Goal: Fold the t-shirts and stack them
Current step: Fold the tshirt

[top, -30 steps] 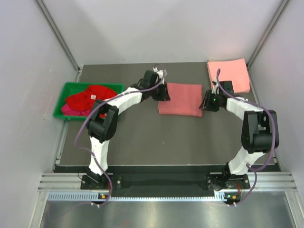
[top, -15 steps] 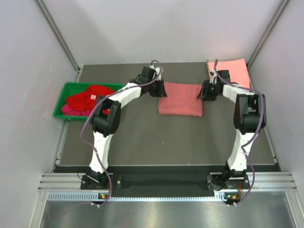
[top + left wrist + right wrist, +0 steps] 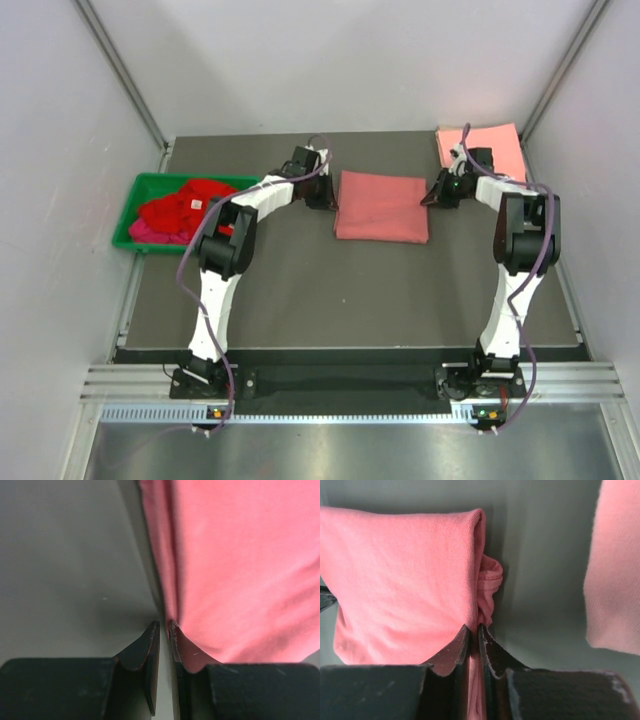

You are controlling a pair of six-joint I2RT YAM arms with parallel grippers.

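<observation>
Soft, light rose t-shirt [image 3: 381, 206], folded, well right of the green bin [image 3: 140, 184].
Right gripper [image 3: 472, 627] jaws pinch its edge farthest from the bin; left gripper [image 3: 161, 625] jaws, nearly together, sit at the bin-side edge. It would likely sag unless lifted by both.

- My left claw [image 3: 163, 626]: black fingers.
- Just ahead and right of it, the folded rose-pink cotton t-shirt [image 3: 235, 570]: plain, one even colour.
- Left of it, the matte tabletop [image 3: 65, 565]: dark grey.
- My right claw [image 3: 474, 628]: black too, with the same rose-pink ahead and to its left.
- Right of that claw, the folded salmon-pink cotton t-shirt [image 3: 615, 570]: paler, plain.
- Far left of my left claw, the green plastic bin [image 3: 150, 180]: crumpled bright red cotton t-shirts [image 3: 190, 205] inside, a little magenta among them.
</observation>
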